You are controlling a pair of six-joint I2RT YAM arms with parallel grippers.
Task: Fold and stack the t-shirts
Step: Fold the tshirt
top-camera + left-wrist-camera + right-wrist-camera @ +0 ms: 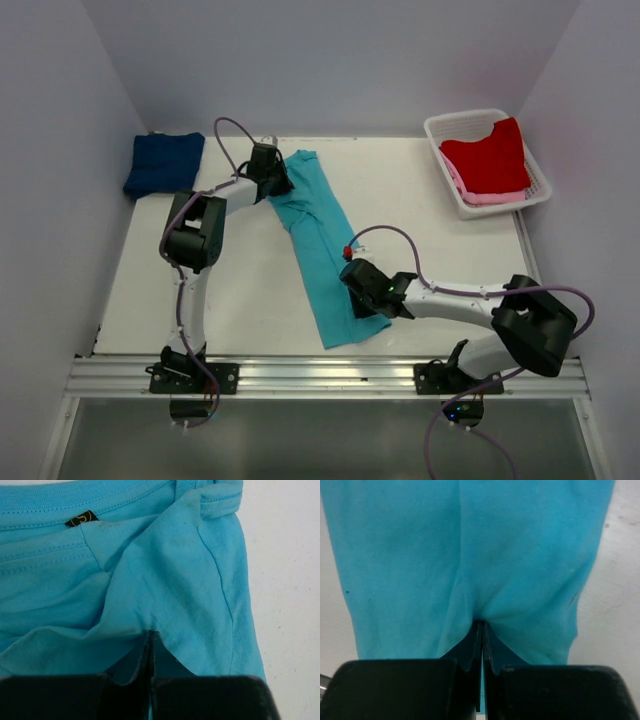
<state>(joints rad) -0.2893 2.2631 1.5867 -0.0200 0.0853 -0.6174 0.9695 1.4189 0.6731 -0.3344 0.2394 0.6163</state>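
mid counter: turquoise t-shirt is lying diagonally, splitting the bare surface; wide lanes are running near-left and far-right of it. navy t-shirt is blocking the far-left corner, white basket the far-right one. walls are closing in left, back, right.

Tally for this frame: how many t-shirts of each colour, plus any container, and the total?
Turquoise t-shirt: 1
Navy t-shirt: 1
Red t-shirt: 1
Pink t-shirt, showing under the red one: 1
White basket: 1
Total: 5 things, 4 of them t-shirts
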